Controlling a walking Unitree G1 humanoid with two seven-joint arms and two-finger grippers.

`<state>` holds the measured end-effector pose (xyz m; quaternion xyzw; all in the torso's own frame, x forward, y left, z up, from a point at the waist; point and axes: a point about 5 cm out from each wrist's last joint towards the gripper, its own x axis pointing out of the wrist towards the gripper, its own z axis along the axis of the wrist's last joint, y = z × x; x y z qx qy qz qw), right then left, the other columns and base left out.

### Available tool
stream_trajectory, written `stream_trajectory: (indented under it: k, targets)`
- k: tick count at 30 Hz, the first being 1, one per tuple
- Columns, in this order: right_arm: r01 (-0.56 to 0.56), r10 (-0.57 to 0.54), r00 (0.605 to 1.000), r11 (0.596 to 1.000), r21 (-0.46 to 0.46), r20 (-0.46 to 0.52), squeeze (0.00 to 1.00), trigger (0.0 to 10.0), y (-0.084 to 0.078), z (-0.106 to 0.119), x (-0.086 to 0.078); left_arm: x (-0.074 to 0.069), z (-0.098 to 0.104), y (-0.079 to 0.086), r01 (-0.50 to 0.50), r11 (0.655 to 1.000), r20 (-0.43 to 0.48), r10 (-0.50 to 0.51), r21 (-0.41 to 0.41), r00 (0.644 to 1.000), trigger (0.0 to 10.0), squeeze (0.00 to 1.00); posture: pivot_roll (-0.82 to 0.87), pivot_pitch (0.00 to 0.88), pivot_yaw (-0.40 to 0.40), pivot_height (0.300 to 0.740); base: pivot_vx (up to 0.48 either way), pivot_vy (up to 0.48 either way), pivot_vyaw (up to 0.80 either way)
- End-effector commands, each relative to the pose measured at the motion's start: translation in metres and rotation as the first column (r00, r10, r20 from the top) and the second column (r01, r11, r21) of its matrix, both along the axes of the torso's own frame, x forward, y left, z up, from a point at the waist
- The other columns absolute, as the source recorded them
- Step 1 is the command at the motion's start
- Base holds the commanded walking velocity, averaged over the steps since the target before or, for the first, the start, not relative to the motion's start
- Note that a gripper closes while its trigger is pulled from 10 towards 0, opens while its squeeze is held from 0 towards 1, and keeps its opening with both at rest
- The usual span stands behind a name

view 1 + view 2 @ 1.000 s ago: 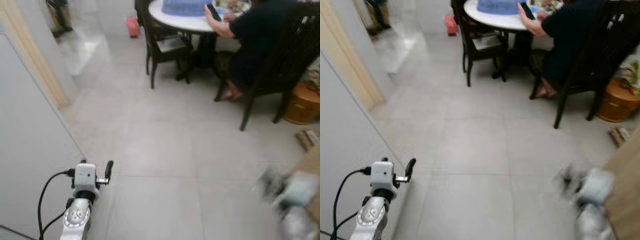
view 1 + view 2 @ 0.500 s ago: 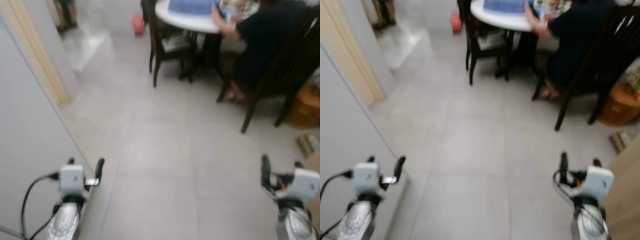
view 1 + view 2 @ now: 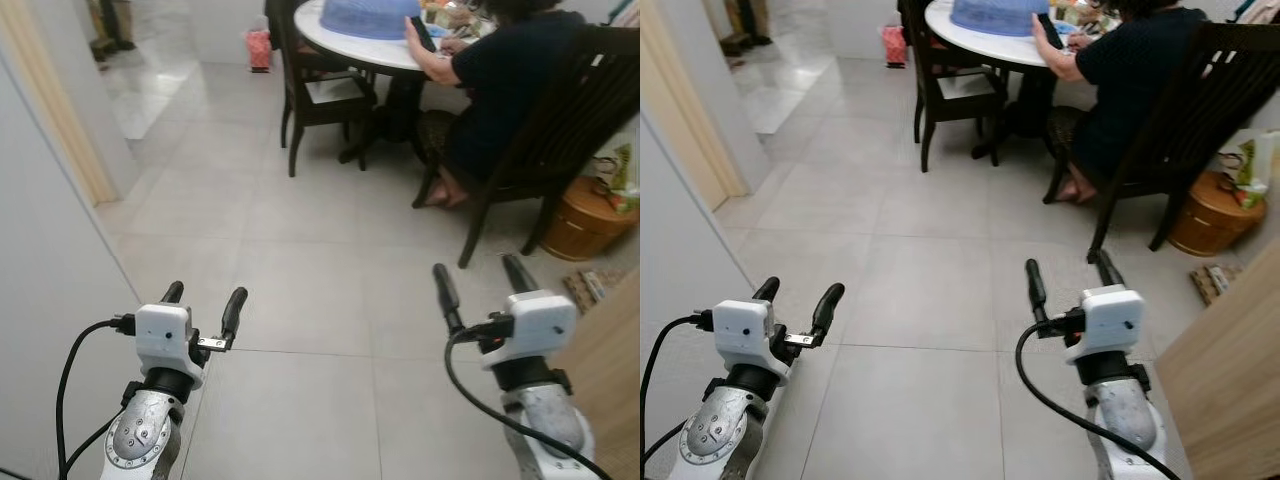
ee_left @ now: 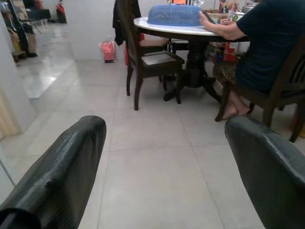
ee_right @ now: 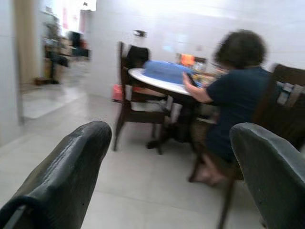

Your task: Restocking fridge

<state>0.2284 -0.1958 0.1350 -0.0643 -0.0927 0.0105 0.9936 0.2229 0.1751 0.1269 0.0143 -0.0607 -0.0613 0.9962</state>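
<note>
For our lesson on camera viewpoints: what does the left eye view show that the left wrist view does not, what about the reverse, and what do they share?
Left eye view adds: both arms from above, the left gripper and right gripper open over the tiled floor, plus a brown wooden tub behind the seated person's chair.
Left wrist view adds: the left gripper's fingers close up, spread wide, with the room seen from low down.
Shared: the round white table, its blue cover, the seated person, the empty dark chair and the red bag.
</note>
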Motion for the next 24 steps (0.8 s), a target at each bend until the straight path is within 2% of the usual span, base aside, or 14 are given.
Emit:
stream_trajectory:
  k: [1, 7, 9, 10, 11, 13, 14, 15, 16, 18, 20, 21, 22, 24]
  targets:
    - [0.024, -0.024, 1.000, 1.000, -0.007, -0.014, 0.00, 10.0, -0.006, 0.000, -0.004, -0.003, -0.001, 0.003, 0.002, 1.000, -0.022, -0.002, 0.015, 1.000, 10.0, 0.00, -0.19, 0.020, -0.002, 0.740, 0.000, 0.000, 0.00]
    - [0.099, -0.098, 0.993, 0.995, 0.007, -0.059, 0.00, 10.0, -0.024, -0.006, -0.009, -0.005, -0.014, 0.012, 0.004, 0.999, -0.102, 0.000, 0.036, 0.995, 10.0, 0.00, -0.18, 0.020, 0.003, 0.740, 0.000, 0.000, 0.00]
    - [0.139, -0.134, 0.987, 0.989, 0.048, -0.087, 0.00, 10.0, -0.035, -0.015, -0.008, -0.005, -0.027, 0.021, -0.013, 0.998, -0.149, 0.021, 0.054, 0.989, 10.0, 0.00, -0.18, 0.021, 0.004, 0.740, 0.000, 0.000, 0.00]
    - [0.206, -0.194, 0.970, 0.976, 0.076, -0.145, 0.00, 10.0, -0.052, -0.030, -0.009, -0.004, -0.042, 0.033, -0.054, 0.997, -0.202, 0.062, 0.047, 0.977, 10.0, 0.00, -0.18, 0.021, 0.004, 0.740, 0.000, 0.000, 0.00]
    - [0.233, -0.216, 0.961, 0.969, 0.083, -0.171, 0.00, 10.0, -0.059, -0.037, -0.010, -0.003, -0.047, 0.038, -0.074, 0.997, -0.223, 0.080, 0.032, 0.972, 10.0, 0.00, -0.18, 0.021, 0.004, 0.740, 0.000, 0.000, 0.00]
    - [0.323, -0.280, 0.906, 0.942, 0.091, -0.317, 0.00, 10.0, -0.084, -0.077, -0.017, -0.001, -0.080, 0.060, -0.187, 0.982, -0.343, 0.164, -0.035, 0.925, 10.0, 0.00, -0.19, 0.015, 0.004, 0.740, 0.000, 0.000, 0.00]
    - [0.340, -0.274, 0.869, 0.936, 0.094, -0.413, 0.00, 10.0, -0.089, -0.101, -0.022, -0.003, -0.097, 0.063, -0.176, 0.984, -0.416, 0.155, -0.012, 0.896, 10.0, 0.00, -0.20, 0.013, 0.002, 0.740, 0.000, 0.000, 0.00]
    - [0.340, -0.274, 0.869, 0.936, 0.094, -0.413, 0.00, 10.0, -0.089, -0.101, -0.022, -0.003, -0.097, 0.063, -0.176, 0.984, -0.416, 0.155, -0.012, 0.896, 10.0, 0.00, -0.20, 0.013, 0.002, 0.740, 0.000, 0.000, 0.00]
    - [0.354, -0.287, 0.837, 0.933, 0.061, -0.465, 0.00, 10.0, -0.091, -0.115, -0.027, -0.005, -0.107, 0.063, -0.148, 0.989, -0.461, 0.135, 0.008, 0.877, 10.0, 0.00, -0.20, 0.013, 0.002, 0.740, 0.000, 0.000, 0.00]
    - [0.376, -0.260, 0.728, 0.925, 0.051, -0.634, 0.00, 10.0, -0.087, -0.158, -0.048, -0.017, -0.139, 0.064, -0.119, 0.989, -0.596, 0.149, 0.089, 0.789, 10.0, 0.00, -0.19, 0.012, 0.006, 0.740, 0.000, 0.000, 0.00]
    - [0.371, -0.254, 0.686, 0.928, 0.028, -0.681, 0.00, 10.0, -0.082, -0.169, -0.054, -0.020, -0.145, 0.064, -0.120, 0.989, -0.618, 0.151, 0.091, 0.772, 10.0, 0.00, -0.19, 0.013, 0.008, 0.740, 0.000, 0.000, 0.00]
    - [0.356, -0.223, 0.633, 0.934, 0.023, -0.741, 0.00, 10.0, -0.071, -0.184, -0.063, -0.026, -0.157, 0.062, -0.111, 0.986, -0.666, 0.167, 0.126, 0.727, 10.0, 0.00, -0.18, 0.013, 0.009, 0.740, 0.000, 0.000, 0.00]
    - [0.356, -0.223, 0.633, 0.934, 0.023, -0.741, 0.00, 10.0, -0.071, -0.184, -0.063, -0.026, -0.157, 0.062, -0.111, 0.986, -0.666, 0.167, 0.126, 0.727, 10.0, 0.00, -0.18, 0.013, 0.009, 0.740, 0.000, 0.000, 0.00]
    - [0.339, -0.160, 0.563, 0.939, 0.050, -0.810, 0.00, 10.0, -0.056, -0.201, -0.072, -0.030, -0.171, 0.053, -0.046, 0.986, -0.717, 0.150, 0.162, 0.681, 10.0, 0.00, -0.17, 0.014, 0.002, 0.740, 0.000, 0.000, 0.00]
